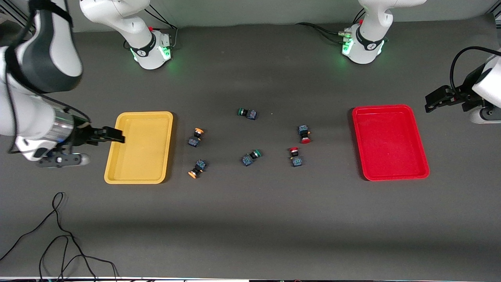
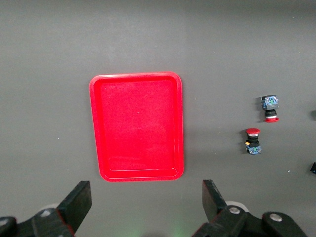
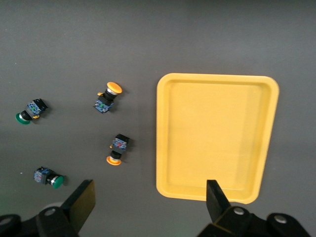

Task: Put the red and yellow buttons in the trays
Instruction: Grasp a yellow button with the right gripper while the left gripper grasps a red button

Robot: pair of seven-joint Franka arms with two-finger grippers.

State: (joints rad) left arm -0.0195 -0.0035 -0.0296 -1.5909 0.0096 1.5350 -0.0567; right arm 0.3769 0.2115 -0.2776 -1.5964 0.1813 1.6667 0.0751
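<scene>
With both trays empty, the wide-open right gripper (image 1: 117, 135) should move across and down to one orange-yellow button (image 1: 195, 137), while the wide-open left gripper (image 1: 430, 102) waits.

A robotics lab: 2 bench-mounted arms (image 1: 129, 35), grey mat (image 1: 250, 219), loose cables (image 1: 58, 239).

Even overhead light, soft shadows, sharp focus

Both arms just hanging out at the table ends, up in the air. Left gripper (image 1: 430, 102) wide open, right gripper (image 1: 119, 135) wide open too.
</scene>
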